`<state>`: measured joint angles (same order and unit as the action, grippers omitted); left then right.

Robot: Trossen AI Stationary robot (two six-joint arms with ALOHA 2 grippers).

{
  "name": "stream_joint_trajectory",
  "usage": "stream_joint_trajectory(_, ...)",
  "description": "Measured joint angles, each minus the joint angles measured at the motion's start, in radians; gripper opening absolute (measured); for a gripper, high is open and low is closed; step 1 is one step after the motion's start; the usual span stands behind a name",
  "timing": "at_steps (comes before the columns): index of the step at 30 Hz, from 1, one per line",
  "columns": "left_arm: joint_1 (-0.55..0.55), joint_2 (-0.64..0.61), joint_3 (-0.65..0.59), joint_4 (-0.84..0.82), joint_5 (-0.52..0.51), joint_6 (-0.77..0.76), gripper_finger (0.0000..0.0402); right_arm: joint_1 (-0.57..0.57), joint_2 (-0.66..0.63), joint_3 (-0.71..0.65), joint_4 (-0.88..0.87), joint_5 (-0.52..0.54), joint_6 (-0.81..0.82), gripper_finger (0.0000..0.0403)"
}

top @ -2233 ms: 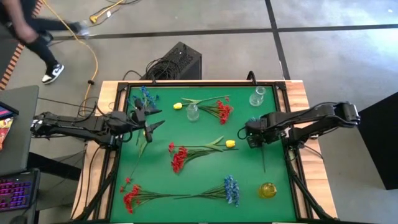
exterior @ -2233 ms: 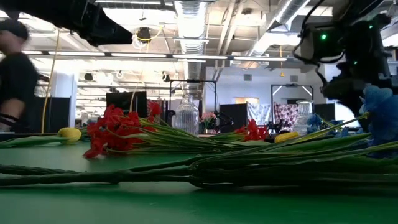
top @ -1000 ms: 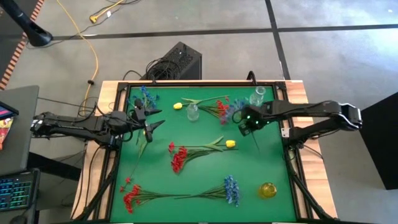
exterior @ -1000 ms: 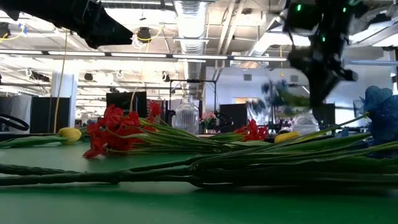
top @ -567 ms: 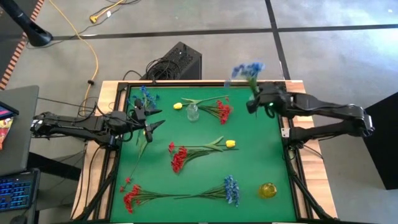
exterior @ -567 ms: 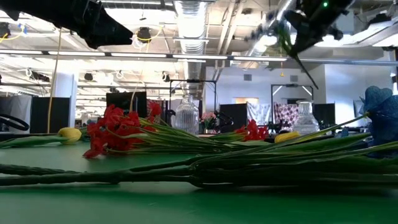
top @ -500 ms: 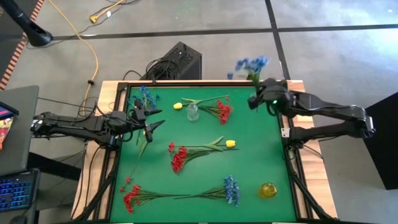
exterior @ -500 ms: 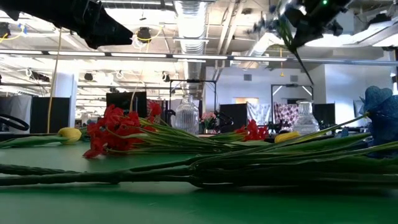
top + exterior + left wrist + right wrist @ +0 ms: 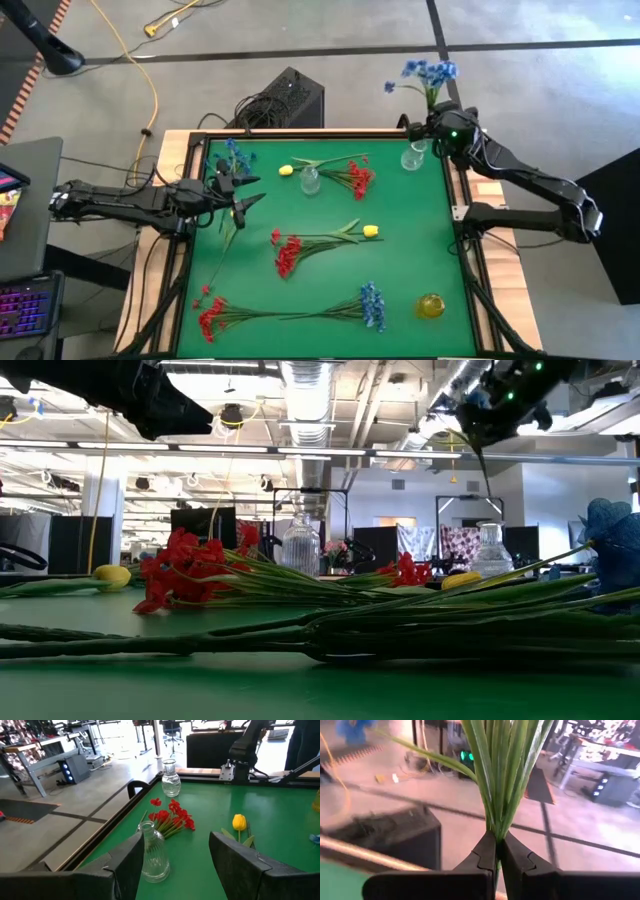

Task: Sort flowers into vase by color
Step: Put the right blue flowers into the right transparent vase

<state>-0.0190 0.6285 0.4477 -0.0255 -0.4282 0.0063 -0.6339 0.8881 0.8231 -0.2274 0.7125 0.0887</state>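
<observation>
The right gripper (image 9: 441, 128), upper right of the overhead view, is clamped on the green stems of a blue flower sprig (image 9: 424, 76), just above a clear vase (image 9: 413, 155). The left gripper (image 9: 242, 199), fingers parted and empty, waits at centre left over the green table (image 9: 400, 260).

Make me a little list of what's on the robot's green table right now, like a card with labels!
right gripper: shut on the blue flower sprig, lifted over the far right corner, above a clear vase
left gripper: open, holding nothing, at the table's left side
second clear vase: empty, near the far middle
yellow vase: near right corner
red flowers: three bunches lying on the green mat
yellow flowers: two lying flat
other blue flowers: one by the left gripper, one near the front
</observation>
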Motion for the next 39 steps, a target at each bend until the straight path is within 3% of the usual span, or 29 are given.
stream_joint_trajectory(2,0.0,0.0,0.0,0.0,0.0,0.0,0.0214,-0.04,-0.001,-0.039,0.066,-0.05,-0.003,0.0039)
stream_joint_trajectory(7,0.0,0.0,0.0,-0.008,0.0,-0.002,0.0214,-0.077,0.0,-0.088,0.121,-0.06,-0.003,0.0039)
stream_joint_trajectory(24,0.0,0.0,0.0,-0.014,-0.002,-0.005,0.0214,-0.074,0.0,-0.217,0.156,-0.06,0.067,0.004)
stream_joint_trajectory(39,0.0,0.0,0.0,-0.014,-0.002,-0.011,0.0214,-0.063,0.0,-0.219,0.05,-0.061,0.087,0.0093)
